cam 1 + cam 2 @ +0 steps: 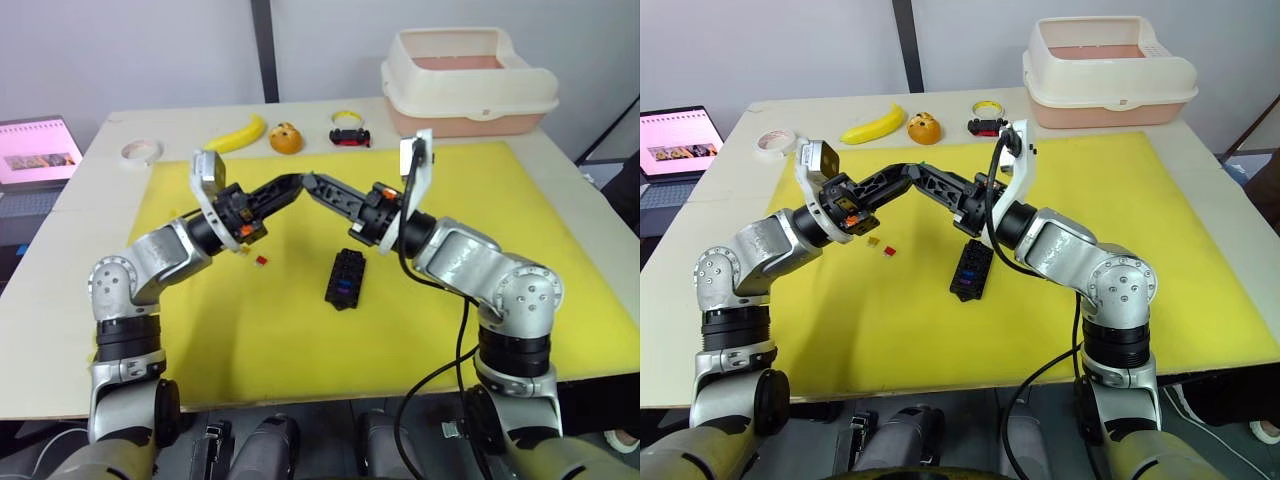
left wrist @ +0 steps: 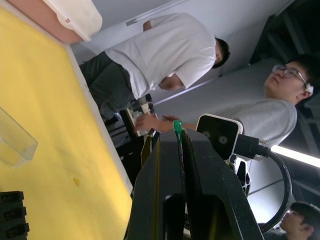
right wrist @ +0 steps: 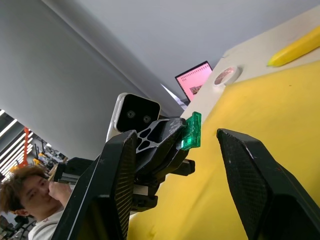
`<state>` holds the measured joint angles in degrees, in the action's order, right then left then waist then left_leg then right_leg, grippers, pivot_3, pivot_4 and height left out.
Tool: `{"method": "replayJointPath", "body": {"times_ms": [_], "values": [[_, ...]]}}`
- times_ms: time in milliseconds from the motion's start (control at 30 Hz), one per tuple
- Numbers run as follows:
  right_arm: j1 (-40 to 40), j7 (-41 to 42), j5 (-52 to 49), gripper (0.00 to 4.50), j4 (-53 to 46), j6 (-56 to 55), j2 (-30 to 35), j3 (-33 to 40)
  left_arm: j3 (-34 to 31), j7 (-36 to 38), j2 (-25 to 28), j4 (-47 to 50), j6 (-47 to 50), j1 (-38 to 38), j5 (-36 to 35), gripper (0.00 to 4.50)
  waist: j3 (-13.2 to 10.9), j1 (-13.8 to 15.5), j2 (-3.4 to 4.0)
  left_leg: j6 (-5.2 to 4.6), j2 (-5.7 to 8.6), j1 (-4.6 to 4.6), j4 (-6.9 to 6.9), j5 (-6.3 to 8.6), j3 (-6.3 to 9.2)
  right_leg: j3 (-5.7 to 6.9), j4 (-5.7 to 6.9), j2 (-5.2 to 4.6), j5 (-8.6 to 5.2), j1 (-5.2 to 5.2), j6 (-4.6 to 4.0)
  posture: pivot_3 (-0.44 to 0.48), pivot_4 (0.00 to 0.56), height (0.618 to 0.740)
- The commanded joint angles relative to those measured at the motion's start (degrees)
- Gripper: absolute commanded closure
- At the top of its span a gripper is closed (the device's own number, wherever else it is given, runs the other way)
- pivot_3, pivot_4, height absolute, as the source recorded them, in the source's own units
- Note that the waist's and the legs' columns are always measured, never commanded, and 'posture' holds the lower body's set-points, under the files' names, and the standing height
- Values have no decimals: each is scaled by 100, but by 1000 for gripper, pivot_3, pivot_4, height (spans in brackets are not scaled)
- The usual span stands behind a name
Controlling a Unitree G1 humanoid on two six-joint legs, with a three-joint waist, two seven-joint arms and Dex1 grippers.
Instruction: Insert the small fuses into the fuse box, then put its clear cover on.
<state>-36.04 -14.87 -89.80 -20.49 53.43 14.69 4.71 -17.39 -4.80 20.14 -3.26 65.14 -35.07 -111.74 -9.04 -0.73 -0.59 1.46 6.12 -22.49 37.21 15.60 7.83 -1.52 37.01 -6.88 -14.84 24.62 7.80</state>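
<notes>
At centre frame, above the yellow mat (image 1: pixel 250 330), the left claw (image 3: pixel 176 131) is closed, pinching a tiny green plastic fuse (image 3: pixel 191 132). The right claw (image 3: pixel 175 165) gapes wide around it, holding nothing. The black slotted fuse box (image 1: pixel 345 277) lies below on the tabletop.

Banana (image 1: pixel 237 133), orange (image 1: pixel 286 137), toy car (image 1: pixel 349 136), tape roll (image 1: pixel 141 150), laptop (image 1: pixel 36 150) beyond the yellow mat (image 1: pixel 250 340).

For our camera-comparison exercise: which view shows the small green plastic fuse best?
The right wrist view: the small green plastic fuse shows broadside, pinched by the left gripper. The left wrist view shows only its edge; in the head views it is too small.
</notes>
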Motion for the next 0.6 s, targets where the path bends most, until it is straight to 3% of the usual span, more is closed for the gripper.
{"method": "replayJointPath", "body": {"times_ms": [33,167,200,400,533,567,600], "values": [[-95,3,-214,2494,-102,-157,7,8,-7,101,28,131,-62,-68,-126,4500,0,-1,0,0,0,0,0,0,0,0,0,0,0,0,0,0,150,740],[-119,-47,-313,4299,-76,-215,2,-9,21,96,23,113,-102,-67,-126,4500,0,-1,0,0,0,0,0,0,0,0,0,0,0,0,0,0,150,740],[-121,-60,-334,4465,-71,-221,3,-17,27,92,16,108,-114,-72,-126,4500,0,-1,0,0,0,0,0,0,0,0,0,0,0,0,0,0,150,740],[-125,-144,-481,4465,-57,-237,31,-60,85,-14,-126,234,-207,-98,-126,4500,0,1,0,0,0,0,-1,0,0,0,-1,0,0,0,0,0,150,740],[-105,-246,-803,4465,-103,-313,122,10,262,-76,207,343,-284,-50,-85,4500,0,-7,-1,0,-1,0,-2,0,0,0,-2,0,0,0,0,0,150,740],[-93,-250,-892,4500,-131,-295,215,32,247,172,420,370,-158,-39,39,3999,0,-7,0,0,-1,0,-2,0,0,-1,-2,0,0,0,0,0,150,740],[-79,-241,-976,4500,-158,-266,319,50,231,442,636,399,-21,-32,184,3867,0,-9,0,0,-1,0,-3,0,0,-1,-2,0,0,0,0,0,150,740]]}}
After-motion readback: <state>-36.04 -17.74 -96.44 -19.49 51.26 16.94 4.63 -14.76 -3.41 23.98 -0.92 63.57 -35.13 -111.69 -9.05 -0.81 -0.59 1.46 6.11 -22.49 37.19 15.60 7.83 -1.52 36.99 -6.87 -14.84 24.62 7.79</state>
